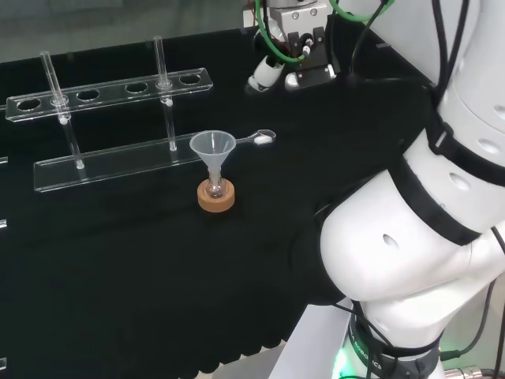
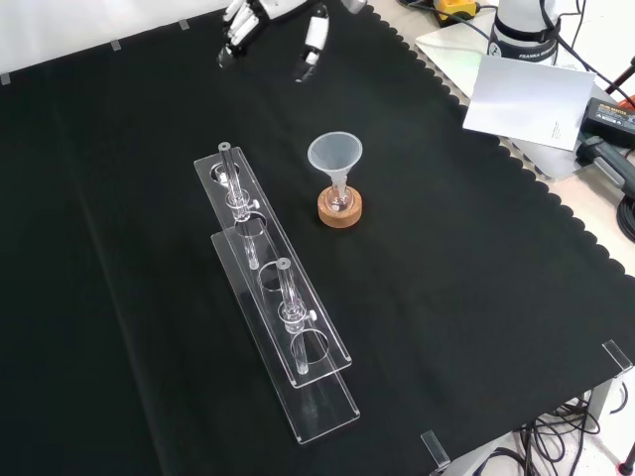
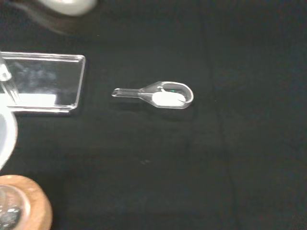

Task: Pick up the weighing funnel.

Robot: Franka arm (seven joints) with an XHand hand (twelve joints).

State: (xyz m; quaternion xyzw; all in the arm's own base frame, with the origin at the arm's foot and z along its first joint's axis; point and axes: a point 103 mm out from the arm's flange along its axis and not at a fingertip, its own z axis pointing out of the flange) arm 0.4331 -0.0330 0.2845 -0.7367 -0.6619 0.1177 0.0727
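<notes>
No text, number or sign can be read with certainty. A dark band of small print is seen on the arm's white base (image 2: 522, 32) at the top right of the front view. A few faint marks are seen on the white sheet (image 2: 526, 99) lying just below it. Both are too small to be made out.

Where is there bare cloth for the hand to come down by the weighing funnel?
Head view: bare cloth lies right of the weighing funnel and between it and the hand. Its left is crowded by the funnel and the rack.
</notes>
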